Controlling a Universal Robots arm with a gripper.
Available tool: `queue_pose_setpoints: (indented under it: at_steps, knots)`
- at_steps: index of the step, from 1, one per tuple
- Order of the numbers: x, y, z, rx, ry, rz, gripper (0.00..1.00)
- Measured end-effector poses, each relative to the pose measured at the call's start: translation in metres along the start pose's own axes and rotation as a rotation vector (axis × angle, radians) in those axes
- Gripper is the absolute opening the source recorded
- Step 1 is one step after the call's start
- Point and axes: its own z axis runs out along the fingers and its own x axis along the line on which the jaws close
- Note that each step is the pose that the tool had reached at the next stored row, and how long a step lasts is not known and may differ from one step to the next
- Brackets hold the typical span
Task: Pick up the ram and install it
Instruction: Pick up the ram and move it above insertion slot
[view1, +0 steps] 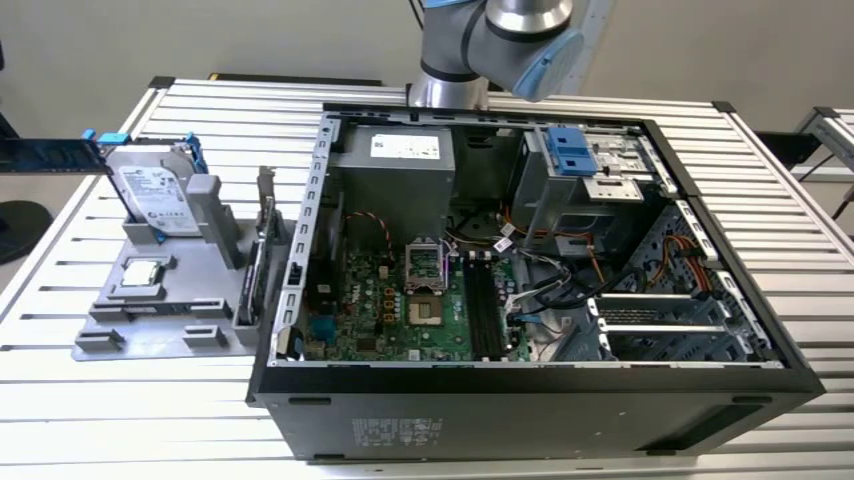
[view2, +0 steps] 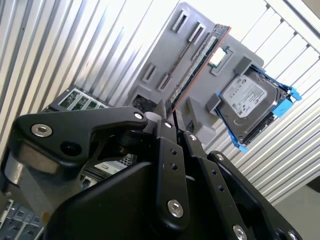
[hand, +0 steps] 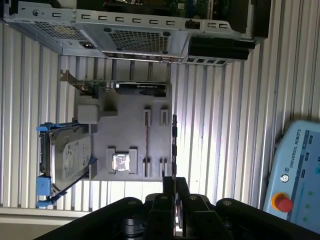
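We see a slatted metal table (view1: 801, 180) carrying an open computer case (view1: 534, 420), laid on its side with the motherboard facing up, toward the exterior view's right. At the far side of the case rises the arm (view1: 514, 40). On the exterior view's left, just beside the case, sits a grey holder (view1: 160, 318). In both wrist views the gripper (hand: 173, 187) (view2: 171, 112) hangs above this holder, clear of it. The holder bears a hard drive (view1: 154, 200) with blue rails at its far end, and an expansion card (view1: 263, 235) stands on edge along the side nearest the case. The ram (hand: 173, 145) (view2: 200, 62) is up in the air with the gripper. The black fingers (view2: 167, 150) are pressed together on it, its flat faces against them. In the first wrist view we meet it edge-on — a thin dark line. Its long axis runs parallel to the holder's long narrow slot (hand: 146, 145), along the line from holder to case; whether it sits level we cannot tell. Smallest is the square processor chip (view1: 144, 272), near the holder's edge farthest from the case.
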Motion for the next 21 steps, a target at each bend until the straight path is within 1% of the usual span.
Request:
queue_pose_setpoints:
  at_steps: [21]
  knots:
    - [-0.0013, 0.0331, 0.0007, -0.0001, 0.0, 0.0, 0.0]
